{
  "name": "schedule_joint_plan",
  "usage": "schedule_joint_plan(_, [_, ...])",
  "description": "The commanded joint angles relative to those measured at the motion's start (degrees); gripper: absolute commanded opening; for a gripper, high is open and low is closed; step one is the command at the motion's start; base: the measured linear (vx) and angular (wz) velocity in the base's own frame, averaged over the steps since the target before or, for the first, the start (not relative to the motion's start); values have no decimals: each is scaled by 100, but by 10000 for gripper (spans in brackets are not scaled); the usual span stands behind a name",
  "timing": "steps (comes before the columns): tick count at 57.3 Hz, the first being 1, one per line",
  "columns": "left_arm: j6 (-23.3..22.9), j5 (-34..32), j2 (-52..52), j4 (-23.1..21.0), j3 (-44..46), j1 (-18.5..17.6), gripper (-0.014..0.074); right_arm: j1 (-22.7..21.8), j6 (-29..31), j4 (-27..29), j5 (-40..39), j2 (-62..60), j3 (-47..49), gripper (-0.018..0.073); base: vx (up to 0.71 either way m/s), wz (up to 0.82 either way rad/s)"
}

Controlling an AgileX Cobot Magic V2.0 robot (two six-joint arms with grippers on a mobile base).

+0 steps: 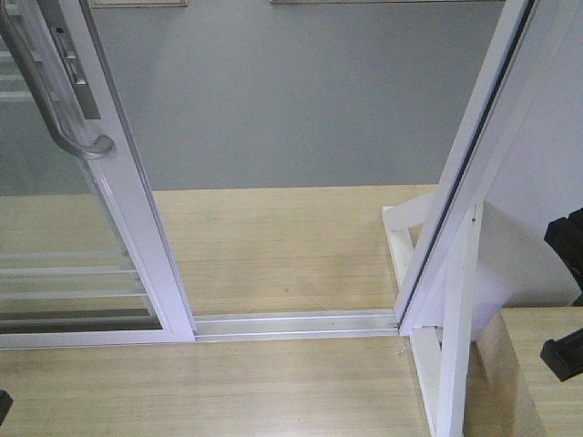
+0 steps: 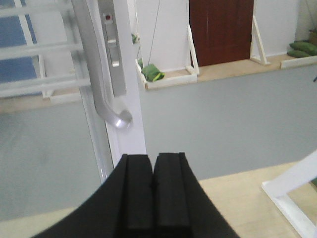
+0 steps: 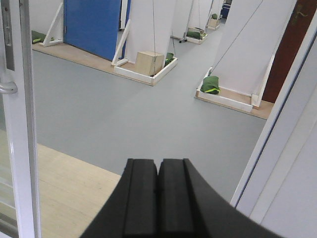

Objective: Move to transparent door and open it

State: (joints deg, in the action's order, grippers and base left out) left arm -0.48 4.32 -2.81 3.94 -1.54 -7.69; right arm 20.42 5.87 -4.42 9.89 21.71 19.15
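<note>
I saw the transparent door (image 1: 109, 228) slid left, its grey pull handle (image 1: 55, 100) free. Left gripper (image 2: 153, 193) and right gripper (image 3: 158, 198) fingers were pressed together, empty.

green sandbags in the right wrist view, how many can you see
5: one on the platform edge mid-right, one beside the wooden box, two far back, one at the left edge. Others may be hidden behind panels.

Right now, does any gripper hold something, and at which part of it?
Nothing is held. The left gripper and the right gripper are both shut with nothing between the fingers. The handle of the transparent door is apart from them.
</note>
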Motion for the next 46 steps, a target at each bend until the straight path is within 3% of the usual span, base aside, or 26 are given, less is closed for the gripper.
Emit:
schedule_joint_plan(1, [48, -358, 182, 8, -133, 25, 0, -34, 6, -26, -456, 27, 166, 2, 0, 0])
schedule_joint_plan(12, [48, -35, 424, -44, -152, 269, 0, -34, 6, -26, -456, 27, 166, 2, 0, 0])
schedule_joint_plan(46, [48, -61, 418, -50, -141, 264, 0, -34, 6, -26, -456, 27, 166, 2, 0, 0])
